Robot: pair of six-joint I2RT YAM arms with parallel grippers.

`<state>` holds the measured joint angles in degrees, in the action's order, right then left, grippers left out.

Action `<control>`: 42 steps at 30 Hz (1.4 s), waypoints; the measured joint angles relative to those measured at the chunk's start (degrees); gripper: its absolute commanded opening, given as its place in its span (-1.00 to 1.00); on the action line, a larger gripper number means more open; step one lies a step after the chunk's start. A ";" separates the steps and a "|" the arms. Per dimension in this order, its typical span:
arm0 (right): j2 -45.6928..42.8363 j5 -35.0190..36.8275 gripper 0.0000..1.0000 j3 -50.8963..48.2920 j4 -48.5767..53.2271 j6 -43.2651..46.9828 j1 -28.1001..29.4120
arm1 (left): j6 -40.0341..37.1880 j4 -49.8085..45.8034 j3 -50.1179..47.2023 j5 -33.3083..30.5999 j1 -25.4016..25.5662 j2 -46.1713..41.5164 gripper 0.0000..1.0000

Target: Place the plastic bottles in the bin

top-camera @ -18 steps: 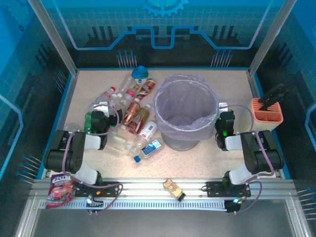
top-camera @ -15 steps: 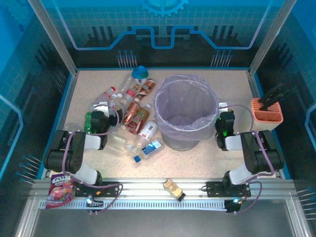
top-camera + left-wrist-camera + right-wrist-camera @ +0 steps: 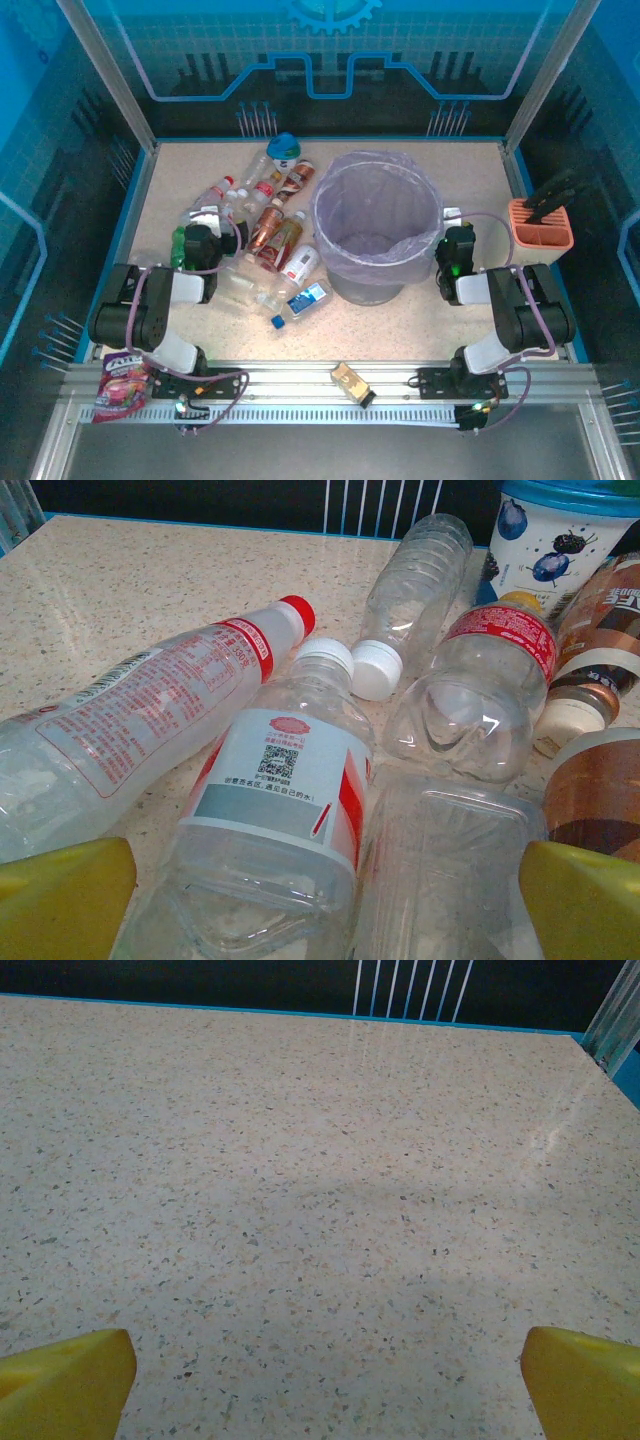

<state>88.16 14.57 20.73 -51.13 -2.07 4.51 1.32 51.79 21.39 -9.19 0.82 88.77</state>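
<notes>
Bottles are down on the left half of the surface, heaped right beside the bin.

Starting at the near edge, a metal rail carries one red snack packet at the left and one small gold box near the middle. Two arms sit just behind it.

The left end effector is low at the near side of the heap, its yellow fingers spread wide and gripping nothing. The right end effector is spread wide too, over bare surface just right of the bin. That surface is pale, speckled and stone-like, with a blue border.

Now the count:
- **Bin:** one, grey with a lavender bag, upright mid-surface.
- **Holder:** one orange holder at the right edge, well apart from the heap.
- **Bottles from the top view:** roughly a dozen, overlapping too much for an exact number. One is green by the left wrist, and one blue-labelled lies nearest.
- **Bottles from the left wrist view:** seven.
  - One red-capped
  - Two white-capped
  - One yellow-capped with a red label
  - One clear, squarish bottle lowest in view
  - Two brown on the right
- **Cup:** one blue-lidded cup at the heap's far end.

Beyond the surface stand aluminium posts and blue-lit panels, with a gear emblem on the back wall.
</notes>
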 measured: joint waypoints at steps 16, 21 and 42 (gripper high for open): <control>-0.04 0.04 0.99 0.00 0.04 -0.04 -0.02 | 0.00 -11.82 2.78 -2.36 0.81 -7.19 0.98; -0.74 0.02 0.99 -0.20 -0.63 -0.46 -0.07 | 6.25 -34.69 13.51 -5.27 2.21 -23.65 0.99; -9.25 6.54 0.99 -1.20 6.01 1.46 3.67 | 28.76 -92.63 26.56 -8.24 -11.87 -37.68 0.98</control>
<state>78.91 21.10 19.53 -45.12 -0.60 8.19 30.09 -40.84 47.94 -17.43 -11.05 51.09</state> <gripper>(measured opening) 0.996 0.992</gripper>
